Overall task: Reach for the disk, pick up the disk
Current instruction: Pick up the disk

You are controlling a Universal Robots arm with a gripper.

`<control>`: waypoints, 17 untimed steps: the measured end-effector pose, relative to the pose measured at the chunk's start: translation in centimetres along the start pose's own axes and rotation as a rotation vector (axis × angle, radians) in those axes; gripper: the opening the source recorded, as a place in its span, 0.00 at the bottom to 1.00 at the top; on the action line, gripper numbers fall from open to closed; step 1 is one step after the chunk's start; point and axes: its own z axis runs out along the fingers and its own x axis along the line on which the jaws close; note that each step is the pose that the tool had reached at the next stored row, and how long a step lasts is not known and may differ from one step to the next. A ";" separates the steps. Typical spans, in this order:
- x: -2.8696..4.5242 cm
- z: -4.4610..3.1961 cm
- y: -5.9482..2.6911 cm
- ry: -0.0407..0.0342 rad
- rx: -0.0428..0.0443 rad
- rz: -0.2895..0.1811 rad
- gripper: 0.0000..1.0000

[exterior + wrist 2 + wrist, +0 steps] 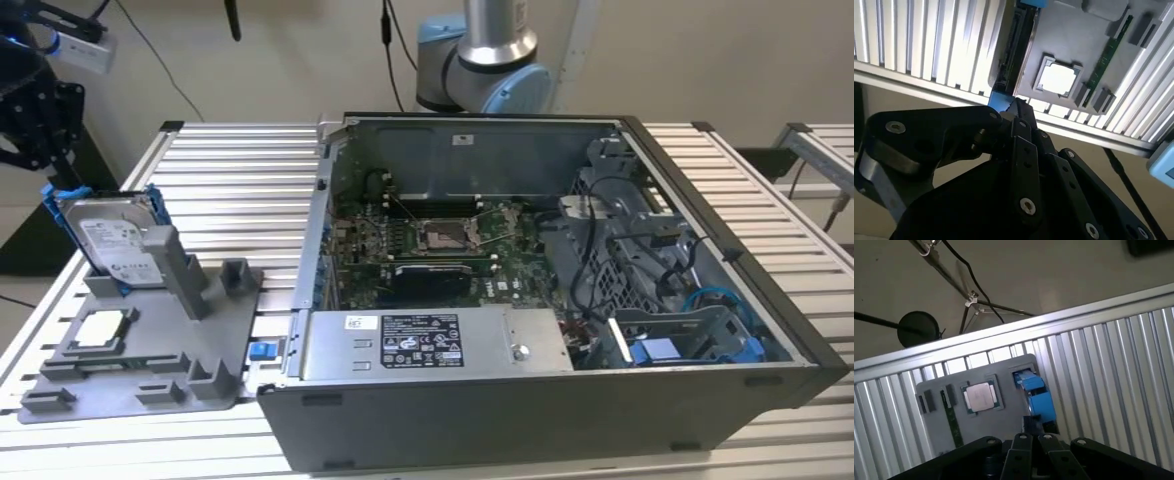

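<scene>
My black pincer [1034, 436] is together; it hangs above the silver-grey, blue-railed disk [114, 238], upright in a grey plastic holder [200, 330] near the edge of the ribbed aluminium desk [227, 170], white label unreadable, top edge bare

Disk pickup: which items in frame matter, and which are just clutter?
In the job:
disk, upright in the grey fixture
claw, near the disk's blue rail

Lying about:
square chip
memory stick
open computer case
</scene>
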 end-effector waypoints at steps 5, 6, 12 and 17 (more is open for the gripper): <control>-1.15 0.02 0.31 -0.0007 0.0035 -0.008 0.00; -1.26 0.03 0.41 -0.0011 0.0053 -0.010 0.00; -1.04 0.10 1.34 -0.0033 0.0150 -0.026 0.00; -0.97 0.14 1.33 -0.0020 0.0146 -0.083 0.00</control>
